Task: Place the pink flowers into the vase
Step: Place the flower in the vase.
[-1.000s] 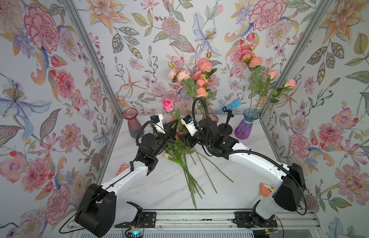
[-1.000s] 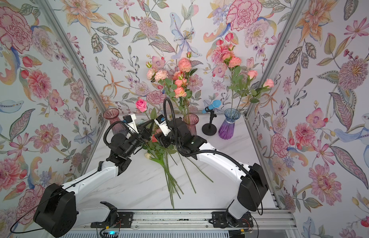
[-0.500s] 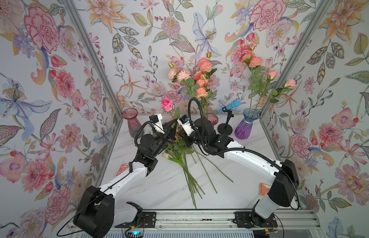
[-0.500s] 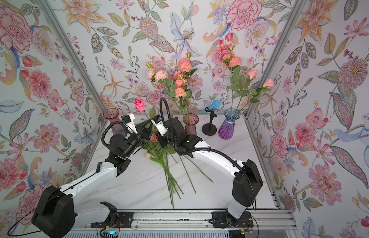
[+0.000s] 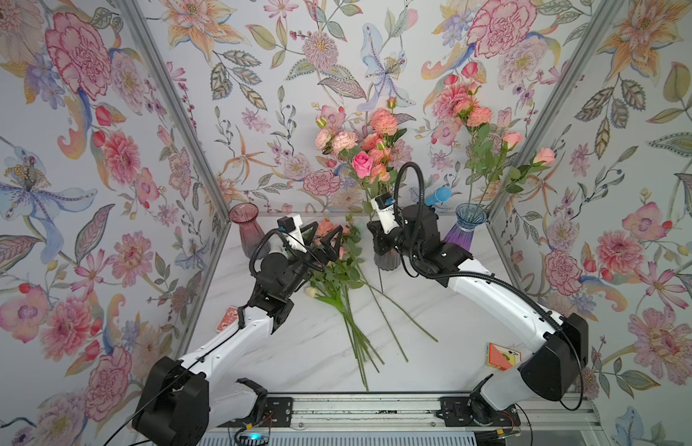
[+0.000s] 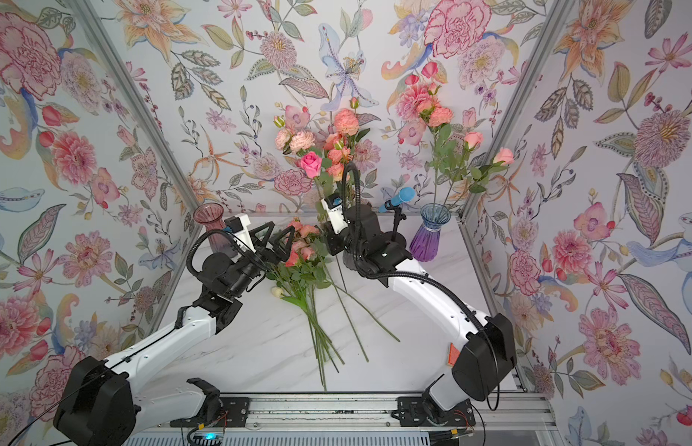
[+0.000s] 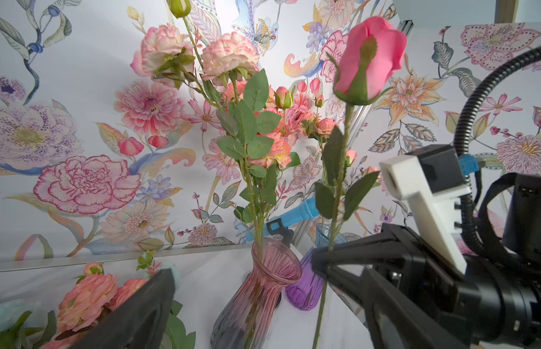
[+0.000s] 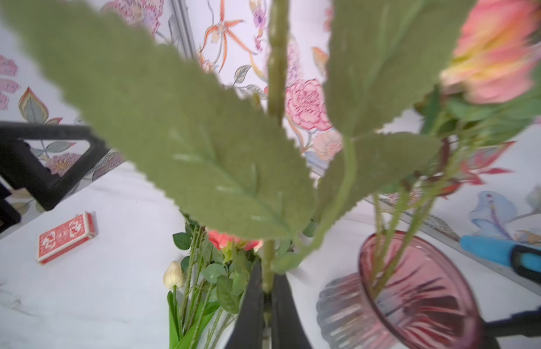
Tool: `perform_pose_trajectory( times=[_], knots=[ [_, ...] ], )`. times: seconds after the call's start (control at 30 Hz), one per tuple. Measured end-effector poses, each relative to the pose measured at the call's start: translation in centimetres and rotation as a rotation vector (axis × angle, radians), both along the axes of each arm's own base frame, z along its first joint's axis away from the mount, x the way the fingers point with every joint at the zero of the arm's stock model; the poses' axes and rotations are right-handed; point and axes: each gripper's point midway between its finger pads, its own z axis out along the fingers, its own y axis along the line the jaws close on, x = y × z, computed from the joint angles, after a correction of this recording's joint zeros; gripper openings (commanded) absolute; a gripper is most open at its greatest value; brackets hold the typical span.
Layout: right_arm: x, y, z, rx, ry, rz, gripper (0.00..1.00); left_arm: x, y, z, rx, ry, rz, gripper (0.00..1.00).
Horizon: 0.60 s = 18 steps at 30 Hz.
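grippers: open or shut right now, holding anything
Left gripper: open, holding nothing.
Right gripper: shut on the bright pink artificial rose, by its thin green stem.

No legible txt, nos. or brand names anywhere. Red card pack [image 8: 66, 237] nr left edge of worktop [image 5: 298, 347]: white ornamental pattern only, no words. Second pack, orange-red [image 5: 504, 356], nr right edge twd front: small dark mark on its face, too small to read in both top views.

arms: left arm [image 5: 228, 343], right arm [image 5: 498, 301], white shells, black joints | cables: black corrugated hoses [image 7: 461, 130] | wrist cameras [image 7: 426, 193]: white housings, blue plugs | left gripper [image 5: 325, 231]: black triangular fingers [image 8: 9, 163]
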Motion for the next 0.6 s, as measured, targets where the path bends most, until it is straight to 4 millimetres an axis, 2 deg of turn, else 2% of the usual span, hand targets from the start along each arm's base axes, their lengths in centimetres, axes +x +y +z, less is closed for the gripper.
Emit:
perform_pose_trajectory(
  times=[0.2,0.33,0.4,0.5,0.6],
  knots=[
    [2.0,-11.3,8.3,0.055,-0.175,-0.245,0.04,0.0,0.1,-0.2,0.011,0.008,0.004,1.00],
    [2.4,-19.2,14.3,0.103,-0.320,-0.432,0.04,0.0,0.1,-0.3,0.011,0.010,0.004,1.00],
    [2.4,-22.5,16.5,0.122,-0.390,-0.519,0.04,0.0,0.1,-0.3,0.011,0.010,0.004,1.00],
    [2.2,-26.6,19.0,0.161,-0.486,-0.617,0.04,0.0,0.0,-0.3,0.012,0.011,0.003,1.00],
    [2.5,-29.1,20.5,0.190,-0.555,-0.675,0.04,0.1,-0.1,-0.5,0.014,0.013,0.001,1.00]
  ],
)
